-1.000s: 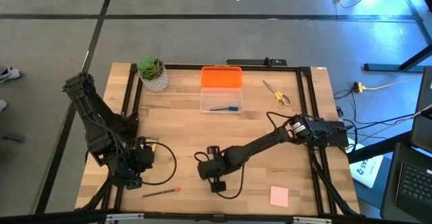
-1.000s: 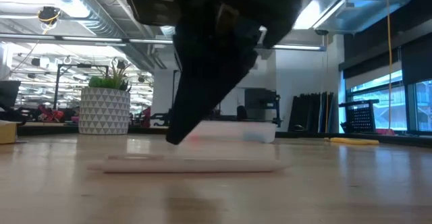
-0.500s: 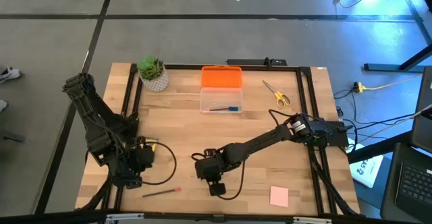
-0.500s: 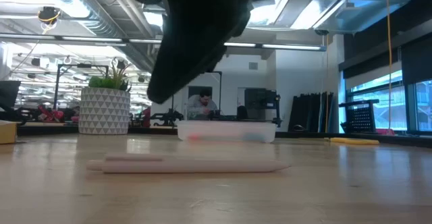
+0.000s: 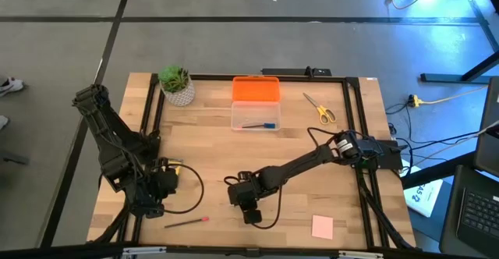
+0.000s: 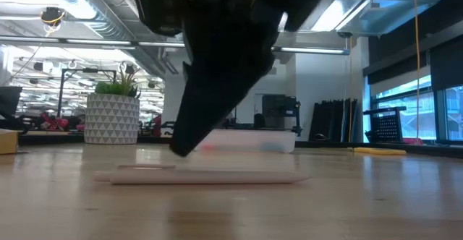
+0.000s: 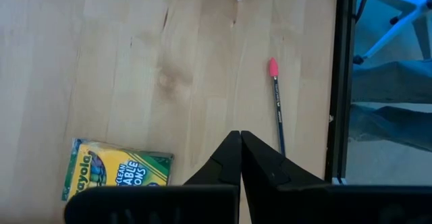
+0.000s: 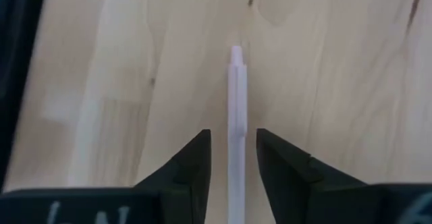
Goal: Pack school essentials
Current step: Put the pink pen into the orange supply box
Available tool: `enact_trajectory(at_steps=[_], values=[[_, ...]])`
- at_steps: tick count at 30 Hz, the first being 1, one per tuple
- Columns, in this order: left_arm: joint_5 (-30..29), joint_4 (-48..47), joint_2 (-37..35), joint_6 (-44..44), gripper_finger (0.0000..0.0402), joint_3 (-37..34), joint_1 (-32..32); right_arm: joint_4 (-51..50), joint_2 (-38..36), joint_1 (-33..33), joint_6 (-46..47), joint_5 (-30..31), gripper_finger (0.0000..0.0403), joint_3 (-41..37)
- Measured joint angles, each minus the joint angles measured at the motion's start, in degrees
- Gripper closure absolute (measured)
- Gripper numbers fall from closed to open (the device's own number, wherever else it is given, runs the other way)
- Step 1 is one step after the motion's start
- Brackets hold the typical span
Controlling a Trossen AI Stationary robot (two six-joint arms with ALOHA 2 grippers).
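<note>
straddling the pale thin stick [image 8: 236, 123], the right gripper [image 8: 232, 158] sits low over the front-middle of the table [image 5: 312, 204], fingers a little apart, one on each side of the stick, not yet pinching it; the stick lies flat on the wood, running along the gap between the fingers

left gripper [image 7: 240, 158] parked at the front-left, fingers pressed together, holding nothing; green-yellow crayon box [image 7: 116, 171] just beside it, red-tipped pencil [image 7: 277, 113] near the front edge

other items: yellow-handled scissors [image 5: 320, 109] back right, pink note pad [image 5: 322, 226] front right, clear case with orange lid [image 5: 256, 103] back centre, lid flipped open behind it, with a dark pen [image 5: 253, 125] and small blue piece [image 5: 269, 124] inside; potted plant [image 5: 177, 85] back left

step in hand, by my read: pick up the stick to carry it to the case

to do it well:
- keep the fingers centred on the stick so both touch at once, else it rolls or skids sideways
- go low enough that the tips reach beside it on the wood, it is thin and flat-lying so a high close will miss
- grip near its middle, not the narrow end, so it does not tip when lifted
- close slow, lift straight up, check it comes with the fingers before moving toward the case

risk: stick may pivot or slip out since it is slim and smooth-looking
</note>
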Motion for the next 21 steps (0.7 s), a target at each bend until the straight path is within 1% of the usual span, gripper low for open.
enact_trajectory(at_steps=[4,12,15,21], values=[[-0.16,0.0,0.0,0.0,0.0401,0.0,-0.02,4.98,0.01,-0.02,-0.05,0.07,0.0282,-2.12],[-0.33,0.0,0.0,-0.01,0.0401,0.0,0.0,5.96,0.4,-0.07,-2.96,0.12,0.0282,-3.03],[-0.33,0.02,0.0,-0.02,0.0401,0.0,-0.02,7.61,1.31,-0.07,-3.0,0.13,0.0282,-3.03],[-0.37,0.0,0.0,-0.02,0.0401,0.0,-0.02,7.53,1.95,-0.07,-3.18,0.31,0.0286,-2.9]])
